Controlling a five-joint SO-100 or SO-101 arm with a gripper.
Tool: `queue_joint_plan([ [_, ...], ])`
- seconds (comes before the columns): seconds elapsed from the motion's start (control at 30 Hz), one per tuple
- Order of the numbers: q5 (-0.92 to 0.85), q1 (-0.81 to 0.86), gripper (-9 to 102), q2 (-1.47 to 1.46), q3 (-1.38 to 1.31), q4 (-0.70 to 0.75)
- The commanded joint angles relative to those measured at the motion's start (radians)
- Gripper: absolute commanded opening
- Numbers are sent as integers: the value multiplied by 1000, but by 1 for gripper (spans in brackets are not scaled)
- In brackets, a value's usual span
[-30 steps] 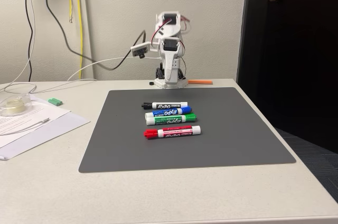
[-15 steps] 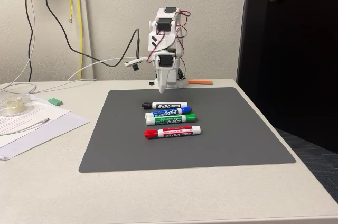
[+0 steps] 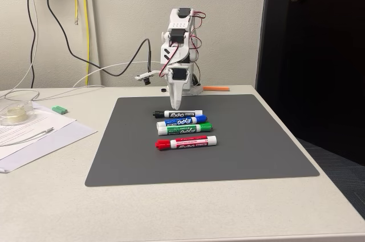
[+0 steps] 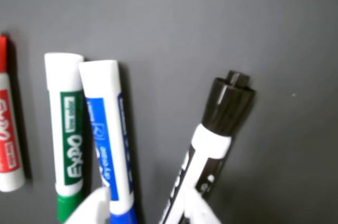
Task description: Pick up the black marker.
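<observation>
White hand point(image 3: 176, 107) hung just above slim white-barrelled black-capped marker point(image 3: 178, 113), farthest in row on grey mat point(image 3: 256, 150); fingers point(image 4: 198, 211) looked spread, empty. Risk: blue-capped marker point(image 4: 108, 134) lay close (could get pinched too).

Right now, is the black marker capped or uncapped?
Capped. In the wrist view the black marker has its black cap seated over the white barrel, and it lies flat on the grey mat, beside the blue marker.
</observation>
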Motion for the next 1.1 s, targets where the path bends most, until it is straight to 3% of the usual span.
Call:
queue_joint_plan([
  [0.0,-3,-8,23,26,2,-8],
  [0.23,-18,6,14,9,-2,-21],
  [0.37,-55,15,14,9,-5,-25],
  [0.53,-54,14,16,9,2,-25],
  [0.63,-40,12,24,20,-3,-6],
  [0.8,87,15,30,15,-11,51],
  [1.07,138,-12,30,12,-12,126],
])
